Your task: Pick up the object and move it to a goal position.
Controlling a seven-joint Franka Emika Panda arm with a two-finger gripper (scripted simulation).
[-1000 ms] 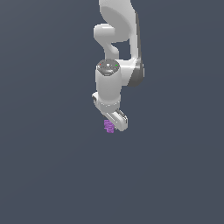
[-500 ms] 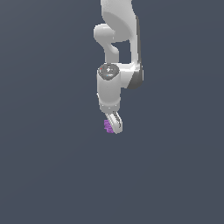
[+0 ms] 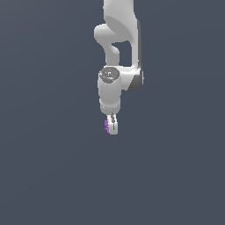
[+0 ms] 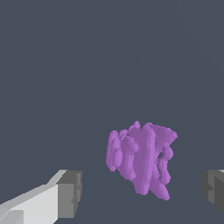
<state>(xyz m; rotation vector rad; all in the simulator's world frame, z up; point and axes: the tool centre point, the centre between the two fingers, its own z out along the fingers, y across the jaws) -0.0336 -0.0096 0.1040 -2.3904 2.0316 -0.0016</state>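
Observation:
The object, a small bright purple lumpy cluster, fills the middle of the wrist view. It sits between my two grey finger pads, with a clear gap on each side, so my gripper is open around it and touching nothing. In the exterior view the white gripper points straight down under the arm. Only a sliver of the object shows there, at the fingers' edge on the exterior view's left.
A plain dark grey ground spreads all around. The white arm rises above the gripper toward the top of the exterior view. No other object shows.
The wrist has turned about its vertical axis, so the fingers now appear edge-on in the exterior view. The purple object has stayed in about the same spot.

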